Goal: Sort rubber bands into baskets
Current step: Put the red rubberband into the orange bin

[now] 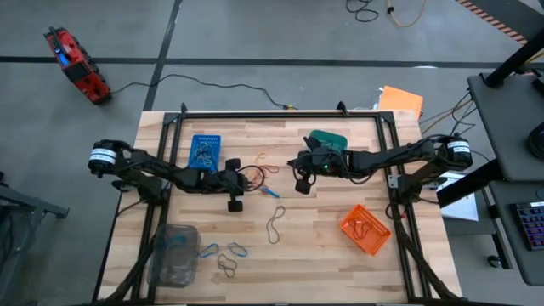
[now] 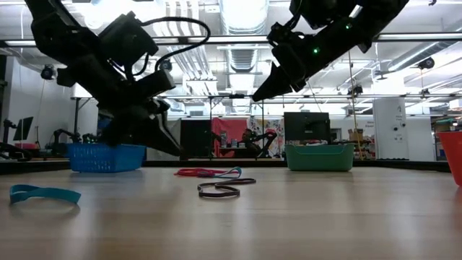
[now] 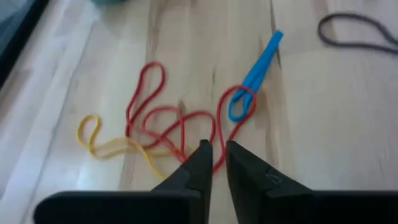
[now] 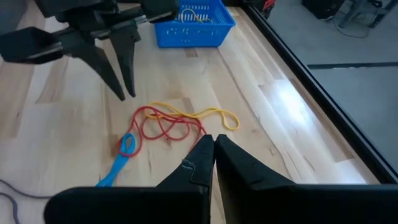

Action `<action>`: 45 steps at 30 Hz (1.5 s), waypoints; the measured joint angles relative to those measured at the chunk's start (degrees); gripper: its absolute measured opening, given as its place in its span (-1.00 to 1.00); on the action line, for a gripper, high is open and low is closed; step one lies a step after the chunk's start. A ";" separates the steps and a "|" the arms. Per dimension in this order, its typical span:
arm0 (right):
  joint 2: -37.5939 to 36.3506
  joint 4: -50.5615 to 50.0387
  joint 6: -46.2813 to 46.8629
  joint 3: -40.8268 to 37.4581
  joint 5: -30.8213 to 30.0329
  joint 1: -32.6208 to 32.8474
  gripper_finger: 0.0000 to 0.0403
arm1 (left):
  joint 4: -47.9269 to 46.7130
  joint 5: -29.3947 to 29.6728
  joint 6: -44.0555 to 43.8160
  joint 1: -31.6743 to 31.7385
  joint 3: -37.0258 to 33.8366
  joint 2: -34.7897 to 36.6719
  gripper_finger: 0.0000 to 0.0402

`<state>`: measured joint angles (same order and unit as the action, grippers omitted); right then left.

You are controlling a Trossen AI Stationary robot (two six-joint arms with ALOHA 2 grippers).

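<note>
Robotics lab: exposed ceiling ducts (image 2: 238,29), monitors (image 2: 306,128), concrete floor (image 1: 255,34), wood bench (image 1: 314,246)

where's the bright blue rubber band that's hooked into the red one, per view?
High view: blue rubber band at table centre, just right of the left gripper.
Low view: cannot tell it apart in the heap at centre.
Left wrist view: blue loop beyond the fingertips, one end inside the red band.
Right wrist view: lower left.
Shared landmark: the tangled red rubber band, beside it in all three views that show it.
</note>
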<state>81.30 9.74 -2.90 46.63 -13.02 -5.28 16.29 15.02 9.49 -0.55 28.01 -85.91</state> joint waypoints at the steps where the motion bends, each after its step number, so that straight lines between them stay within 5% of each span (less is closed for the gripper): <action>1: 0.00 0.04 0.01 0.01 0.00 -0.01 -0.95 | 1.23 -0.11 0.61 0.00 0.00 -0.52 -0.81; 16: 0.00 0.04 -0.09 -0.09 0.06 -0.01 -0.95 | 11.59 -0.49 4.56 0.60 0.47 -11.84 -0.60; 32: 0.00 0.02 -0.09 -0.36 0.07 -0.02 -0.95 | 8.58 -5.80 1.76 3.95 0.24 -11.67 -0.62; 39: 0.00 0.02 -0.09 -0.37 0.07 0.00 -0.95 | 8.53 -6.85 3.44 3.88 0.13 -11.72 -0.96; 45: 0.00 0.04 -0.09 -0.37 0.07 0.00 -0.95 | 8.56 -7.75 3.48 3.95 -0.03 -10.84 -1.00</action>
<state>81.30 9.78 -2.98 46.26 -12.95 -5.28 24.85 7.27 12.97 3.40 27.98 -96.75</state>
